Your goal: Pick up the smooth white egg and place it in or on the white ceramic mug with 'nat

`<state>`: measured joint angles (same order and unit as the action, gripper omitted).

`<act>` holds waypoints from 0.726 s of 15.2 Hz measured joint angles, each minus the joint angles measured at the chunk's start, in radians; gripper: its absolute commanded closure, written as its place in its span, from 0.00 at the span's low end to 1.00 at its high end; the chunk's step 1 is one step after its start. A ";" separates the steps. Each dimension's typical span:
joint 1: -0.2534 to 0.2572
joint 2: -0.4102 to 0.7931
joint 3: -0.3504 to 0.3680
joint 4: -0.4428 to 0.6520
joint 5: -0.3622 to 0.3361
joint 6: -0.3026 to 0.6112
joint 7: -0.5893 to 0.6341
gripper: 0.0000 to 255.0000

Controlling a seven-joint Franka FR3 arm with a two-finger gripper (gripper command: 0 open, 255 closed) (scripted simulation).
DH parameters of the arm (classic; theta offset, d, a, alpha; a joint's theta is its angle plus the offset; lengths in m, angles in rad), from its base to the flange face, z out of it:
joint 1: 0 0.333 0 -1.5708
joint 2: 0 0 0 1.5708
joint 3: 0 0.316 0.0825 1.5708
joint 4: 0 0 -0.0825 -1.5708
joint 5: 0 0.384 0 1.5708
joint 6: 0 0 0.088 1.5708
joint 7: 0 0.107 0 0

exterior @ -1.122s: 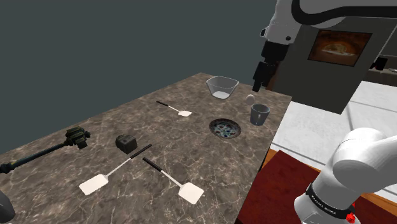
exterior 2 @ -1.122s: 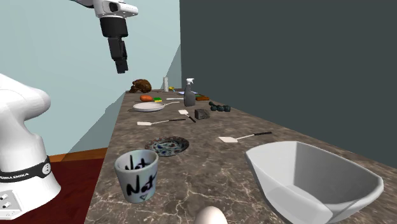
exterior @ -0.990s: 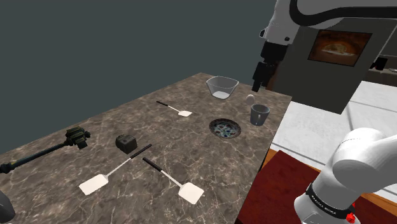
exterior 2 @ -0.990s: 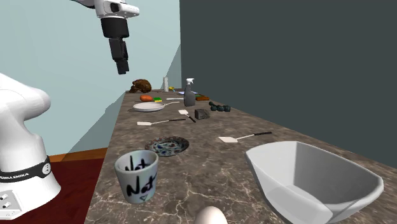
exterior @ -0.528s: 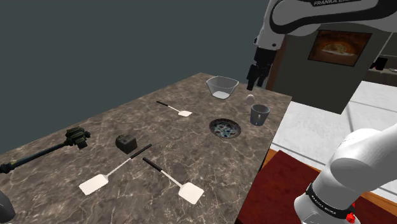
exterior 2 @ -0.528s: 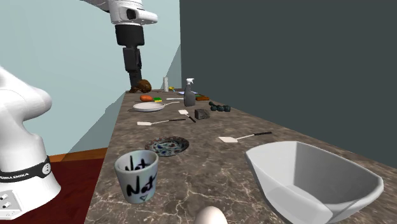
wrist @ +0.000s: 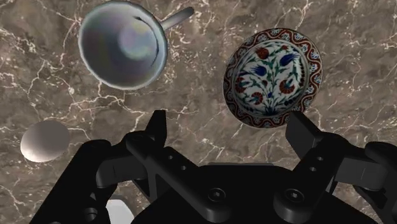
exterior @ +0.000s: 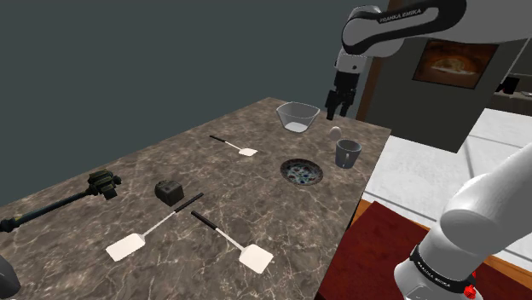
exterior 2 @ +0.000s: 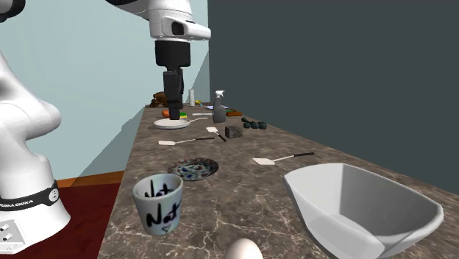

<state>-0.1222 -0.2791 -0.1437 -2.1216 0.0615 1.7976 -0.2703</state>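
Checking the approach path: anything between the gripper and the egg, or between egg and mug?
Nothing visible. The open gripper hangs over bare counter, the egg lying clear off to one side. Only bare counter separates egg and mug. The plate lies on the gripper's other side.

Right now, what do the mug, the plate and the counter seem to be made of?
Mug: likely glazed ceramic, its inside glossy with soft reflections. Plate: probably painted ceramic, red and blue flower pattern. Counter: looks like brown marble with white veins.
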 measured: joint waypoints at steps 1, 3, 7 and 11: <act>-0.007 0.037 -0.013 0.024 0.001 0.005 -0.013 0.00; -0.019 0.109 -0.034 0.067 0.005 0.018 -0.033 0.00; -0.047 0.241 -0.072 0.166 0.019 0.020 -0.076 0.00; -0.080 0.393 -0.103 0.290 0.044 0.014 -0.115 0.00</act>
<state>-0.2019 0.1141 -0.2464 -1.8316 0.1059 1.8121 -0.3855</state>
